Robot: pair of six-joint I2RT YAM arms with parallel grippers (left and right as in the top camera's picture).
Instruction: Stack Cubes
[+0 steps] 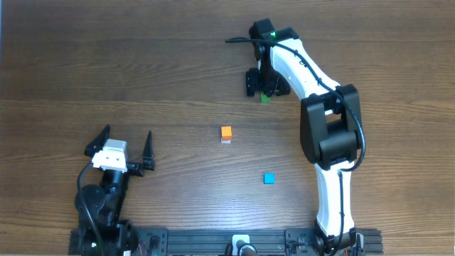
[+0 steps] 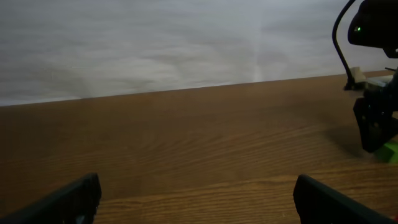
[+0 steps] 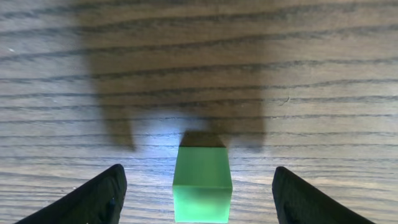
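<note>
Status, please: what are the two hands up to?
Right hand open, straddling green cube. Left hand open, near its base. Orange cube, blue cube lie apart; nothing blocking.

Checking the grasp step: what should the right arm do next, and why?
Probably close the right gripper on the green cube: its jaws stand open with the cube centred between them on the table, apparently ready to grasp.
</note>
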